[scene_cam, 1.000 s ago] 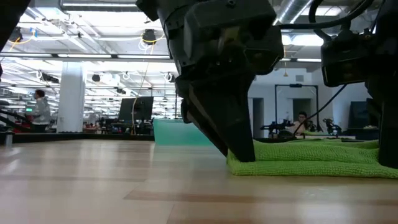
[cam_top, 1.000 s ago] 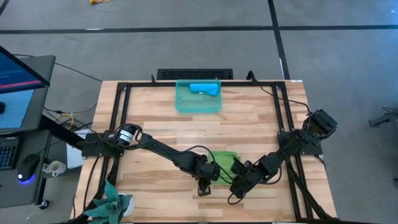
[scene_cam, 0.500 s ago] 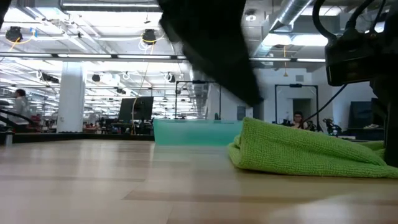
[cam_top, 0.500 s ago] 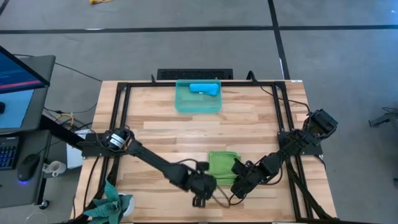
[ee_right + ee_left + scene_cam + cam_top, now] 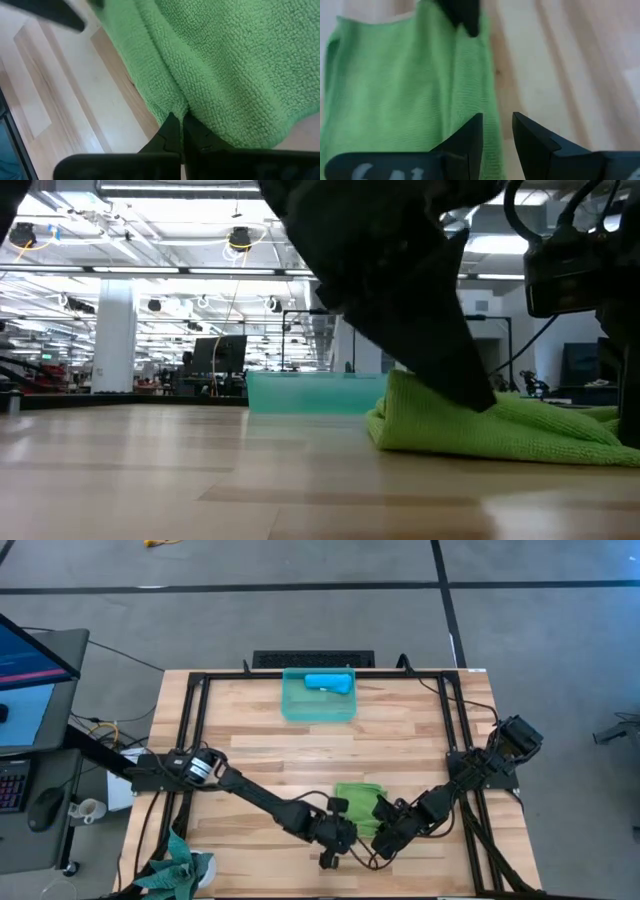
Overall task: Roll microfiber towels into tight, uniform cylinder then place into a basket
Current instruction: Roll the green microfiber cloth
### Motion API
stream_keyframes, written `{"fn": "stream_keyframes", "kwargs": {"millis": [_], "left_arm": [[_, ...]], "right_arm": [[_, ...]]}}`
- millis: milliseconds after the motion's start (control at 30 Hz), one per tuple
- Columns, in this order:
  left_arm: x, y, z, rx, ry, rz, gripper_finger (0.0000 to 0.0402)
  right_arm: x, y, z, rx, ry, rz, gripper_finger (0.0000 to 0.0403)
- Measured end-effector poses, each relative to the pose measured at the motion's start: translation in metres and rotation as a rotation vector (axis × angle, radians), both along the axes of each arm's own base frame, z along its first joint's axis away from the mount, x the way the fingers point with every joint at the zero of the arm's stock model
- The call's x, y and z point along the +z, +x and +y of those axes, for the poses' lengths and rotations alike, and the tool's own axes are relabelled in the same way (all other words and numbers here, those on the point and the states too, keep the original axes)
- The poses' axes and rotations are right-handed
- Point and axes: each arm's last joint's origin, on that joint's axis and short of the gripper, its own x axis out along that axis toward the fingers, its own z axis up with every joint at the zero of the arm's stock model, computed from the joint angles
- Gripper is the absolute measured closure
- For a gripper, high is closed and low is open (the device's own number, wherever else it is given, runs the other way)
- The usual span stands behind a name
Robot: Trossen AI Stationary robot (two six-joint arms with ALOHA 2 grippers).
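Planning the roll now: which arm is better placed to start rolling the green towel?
Right. The right gripper is shut on the green towel edge; the left gripper is beside it, holding nothing.

High camera looking straight down over the whole desk (image 5: 260, 755), low camera sitting at desk level facing the room, both wrist cameras hovering close over the lime green towel (image 5: 357, 802), all four views sharing it.
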Motion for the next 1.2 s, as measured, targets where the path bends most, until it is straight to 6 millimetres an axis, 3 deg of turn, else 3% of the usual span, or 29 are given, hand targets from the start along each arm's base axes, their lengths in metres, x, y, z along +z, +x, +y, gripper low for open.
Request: {"fn": "stream_keyframes", "kwargs": {"millis": [200, 567, 1000, 1200], "left_arm": [[-0.002, 0.002, 0.013, 0.077, -0.009, 0.036, 0.0304], [-0.024, -0.007, 0.028, 0.207, -0.068, 0.087, 0.0304], [-0.026, -0.010, 0.023, 0.230, -0.119, 0.104, 0.0304], [-0.026, -0.010, 0.022, 0.231, -0.123, 0.105, 0.0304]], "right_arm": [[0.000, 0.000, 0.000, 0.019, -0.010, -0.005, 0.0391], [0.000, -0.001, 0.002, 0.056, -0.049, -0.042, 0.0382], [0.002, 0.004, 0.005, 0.136, -0.105, -0.138, 0.0274], [0.009, 0.003, 0.004, 0.160, -0.068, -0.135, 0.0251]]}}
